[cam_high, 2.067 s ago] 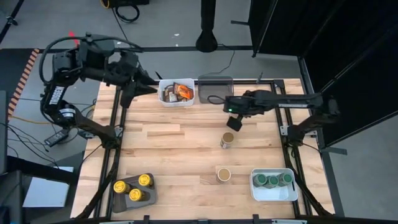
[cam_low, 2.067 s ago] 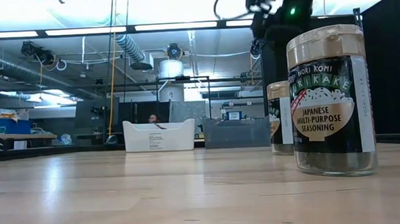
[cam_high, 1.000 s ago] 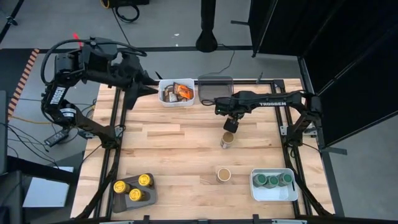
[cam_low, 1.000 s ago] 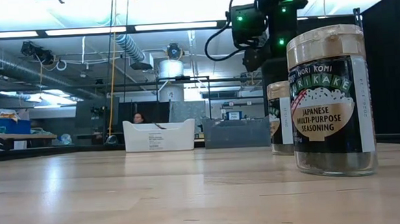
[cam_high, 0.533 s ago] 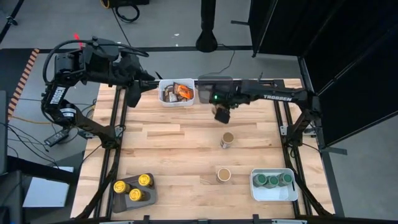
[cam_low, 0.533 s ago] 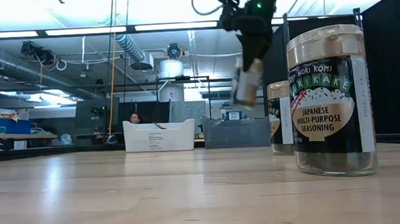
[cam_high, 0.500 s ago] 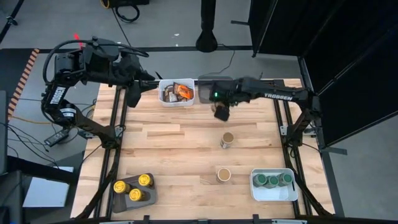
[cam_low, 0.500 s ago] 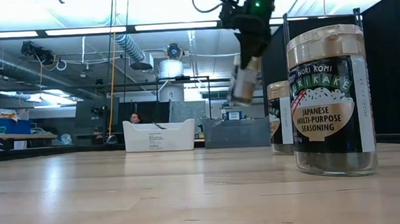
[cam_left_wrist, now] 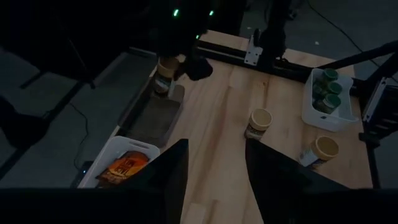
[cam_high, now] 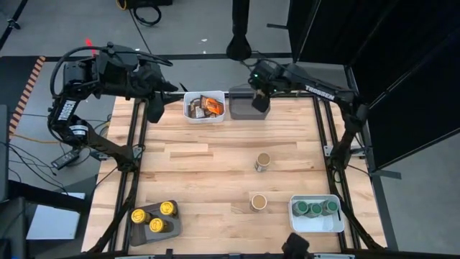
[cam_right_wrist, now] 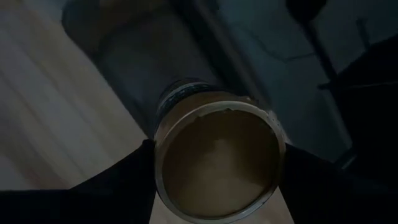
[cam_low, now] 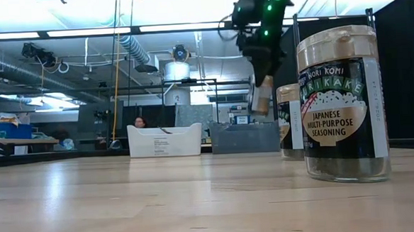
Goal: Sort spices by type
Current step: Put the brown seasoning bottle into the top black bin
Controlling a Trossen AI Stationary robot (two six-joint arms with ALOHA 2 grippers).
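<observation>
High view: right gripper [cam_high: 259, 101] over the grey tray [cam_high: 240, 109] at the table's far edge, clamped on a tan-lidded jar [cam_high: 260, 103]; tray directly beneath, so the coming move judged a straight lowering, not a sideways reach. White tray [cam_high: 203, 115] just beside the grey one, holding brown and orange packets [cam_high: 209, 106]. Left gripper [cam_high: 154, 109] waiting off the table's far left corner, beside the white tray. Two more tan-lidded jars, one mid-table [cam_high: 263, 161], one nearer the front [cam_high: 258, 201], both well apart from the held jar, on the right arm's side. Green-lidded jars [cam_high: 315, 208] in a white tray at front right; yellow-lidded jars [cam_high: 154, 216] in a grey tray at front left

Low view: held jar [cam_low: 262, 95] hanging above the grey tray [cam_low: 245, 137], clear of it, long axis tilted a little off upright. Furikake jar [cam_low: 342, 103] standing close to the camera, a second one [cam_low: 289, 121] behind it

Left wrist view: left fingers [cam_left_wrist: 163, 176] spread apart, nothing between them. Held jar [cam_left_wrist: 164, 74] above the far end of the grey tray [cam_left_wrist: 154, 115]; orange packet [cam_left_wrist: 126, 167] in the white tray

Right wrist view: tan lid [cam_right_wrist: 216, 164] of the held jar facing the camera, gripped between the dark fingers [cam_right_wrist: 121, 180]; grey tray floor [cam_right_wrist: 144, 59] beyond the jar's base, bare so far as shown
</observation>
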